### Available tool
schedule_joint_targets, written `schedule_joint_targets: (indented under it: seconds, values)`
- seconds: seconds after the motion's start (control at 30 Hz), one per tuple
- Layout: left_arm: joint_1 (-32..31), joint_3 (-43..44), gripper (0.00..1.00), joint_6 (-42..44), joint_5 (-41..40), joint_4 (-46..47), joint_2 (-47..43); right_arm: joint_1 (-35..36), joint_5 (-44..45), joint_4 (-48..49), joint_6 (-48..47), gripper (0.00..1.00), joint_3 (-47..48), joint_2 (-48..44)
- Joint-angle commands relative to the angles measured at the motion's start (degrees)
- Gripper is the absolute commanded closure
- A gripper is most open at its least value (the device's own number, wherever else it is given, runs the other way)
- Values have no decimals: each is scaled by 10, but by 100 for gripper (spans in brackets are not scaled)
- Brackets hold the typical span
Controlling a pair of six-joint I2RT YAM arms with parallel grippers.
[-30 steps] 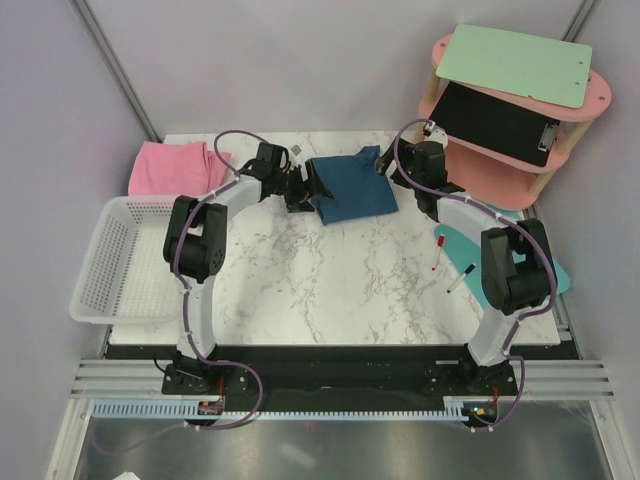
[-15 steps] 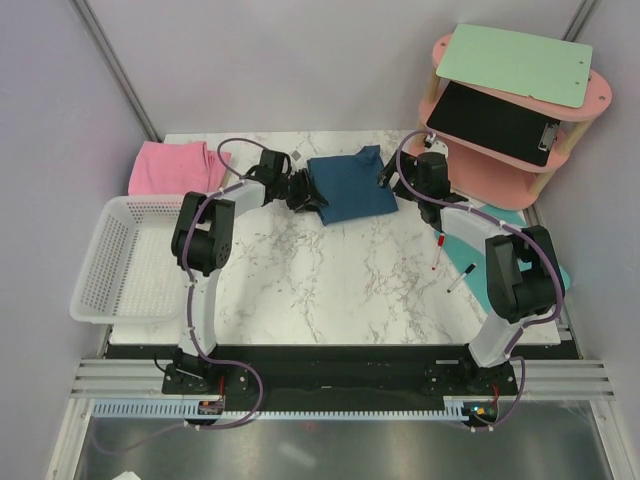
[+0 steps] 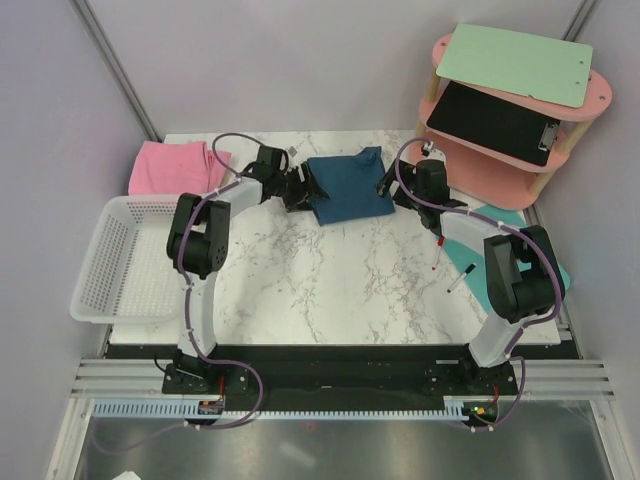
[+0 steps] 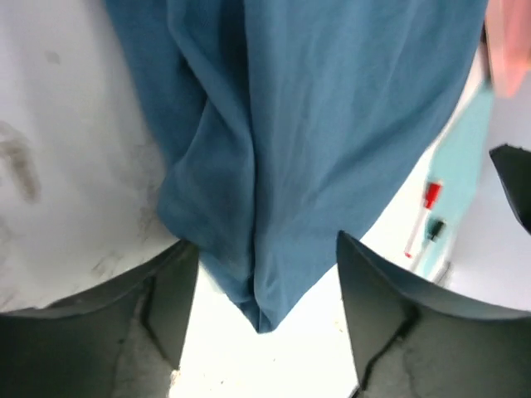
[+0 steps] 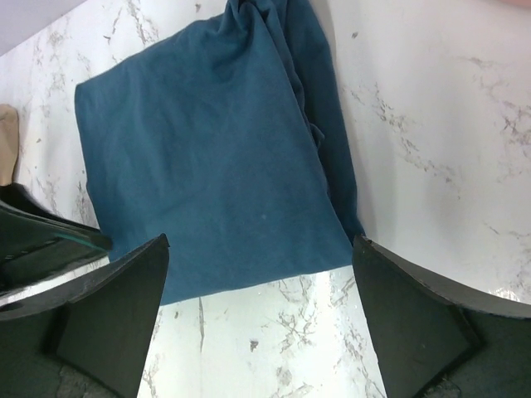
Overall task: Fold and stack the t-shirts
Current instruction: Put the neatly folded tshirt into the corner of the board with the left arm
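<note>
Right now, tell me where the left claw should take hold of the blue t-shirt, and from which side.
Grip the blue t-shirt at its bunched left corner, where the folded layers gather into a thick point. Come in from the shirt's left, low along the table: most of the rest lies flat, and that corner sits between the fingers of the open left claw.

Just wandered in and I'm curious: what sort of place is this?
Probably a robot test booth: a left arm and right arm fixed on a black base at a marble-look table, plain grey walls close around, and staged props like a blue t-shirt and white basket.
</note>
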Motion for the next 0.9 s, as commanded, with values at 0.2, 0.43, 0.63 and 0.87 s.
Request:
schedule_joint_targets:
  seconds: [0.2, 0.43, 0.63, 0.87]
  values:
    - [6, 100, 12, 152, -288, -220, -142, 1, -17, 18, -4, 2, -21, -30]
    - [6, 433, 0, 233, -581, -522, 34, 2, -31, 28, 4, 2, -35, -35]
    - [31, 467, 0, 279, -756, -541, 95, 1, -60, 51, 25, 2, -44, -26]
    - [87, 402, 0, 268, -742, -540, 105, 1, -67, 56, 18, 2, -56, -21]
